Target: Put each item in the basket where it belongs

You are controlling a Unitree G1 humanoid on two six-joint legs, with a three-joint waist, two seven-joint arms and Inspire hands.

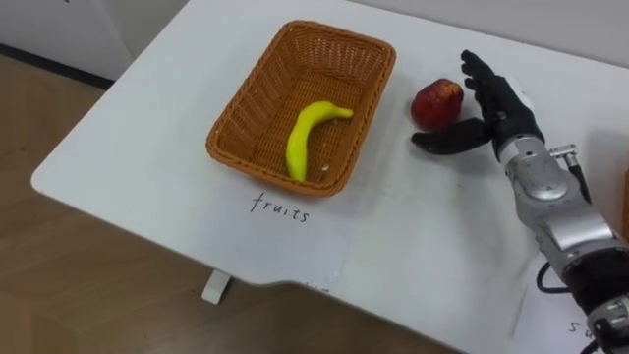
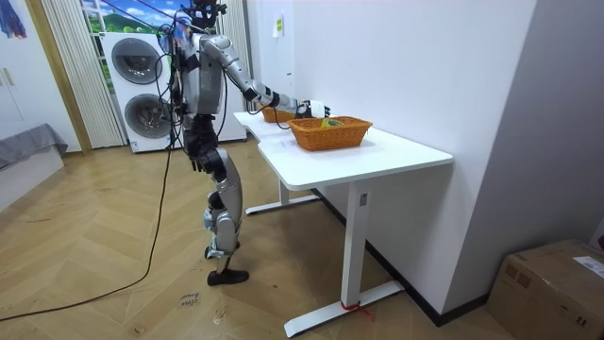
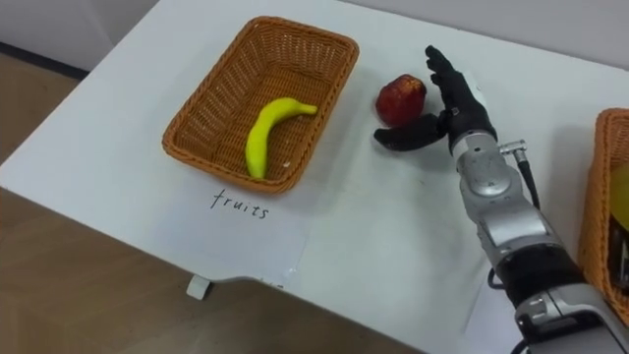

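While the robot stood upright at one long side of the white surface [image 1: 147, 147], its right arm reached out over it, with a stacked washer and dryer [image 2: 142, 90] behind it in the room view. The right hand [image 1: 501, 108] lay just beside a red apple [image 1: 436, 103], on the apple's right. Its fingers [image 1: 482, 74] were straight and released, rising behind the apple's right side, while the thumb [image 1: 447, 141] stretched out low along the near side of the fruit. The hand half-cupped the apple without closing on it, and I could not tell whether any part actually touched it. The apple sat on the surface itself, outside and just to the right of the wicker fruit basket [image 1: 246, 88]. A yellow banana [image 1: 307, 138] lay inside that basket, curved along the bottom towards its near right corner. A white sheet with a handwritten label [image 1: 280, 208] lay flat on the surface at the basket's near edge. A second wicker basket [image 3: 600, 197] stood at the far right, well apart from the first, and its contents were too cut off to name.
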